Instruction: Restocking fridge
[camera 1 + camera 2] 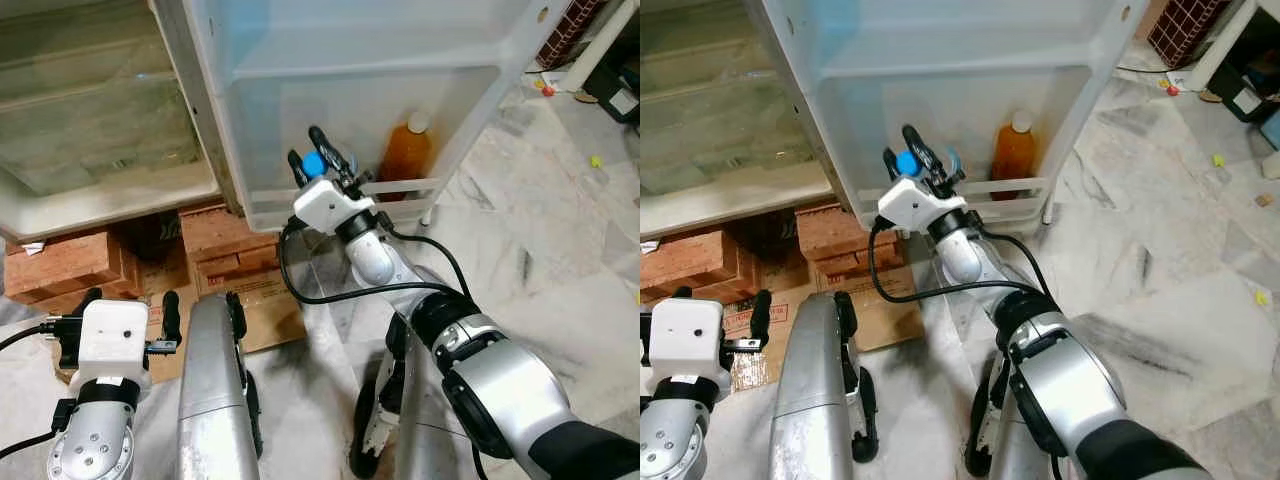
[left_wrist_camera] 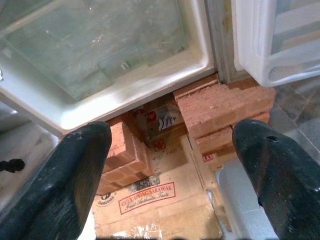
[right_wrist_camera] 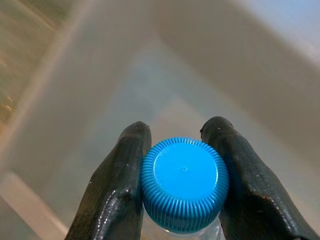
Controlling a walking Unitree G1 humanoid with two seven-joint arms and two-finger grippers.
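Item 1, clear plastic bottle with ribbed blue cap (image 3: 184,184): I hold it clamped at the cap in my right gripper (image 1: 322,160) over the white fridge door shelf (image 1: 400,189), beside the orange juice bottle (image 1: 405,152), for stocking; left gripper (image 1: 128,310) idle, fingers apart.

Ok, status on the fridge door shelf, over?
Right gripper shut on blue-capped bottle, at door shelf. Orange bottle already in shelf, to its right. Left gripper open, idle above bricks. Nothing blocking.
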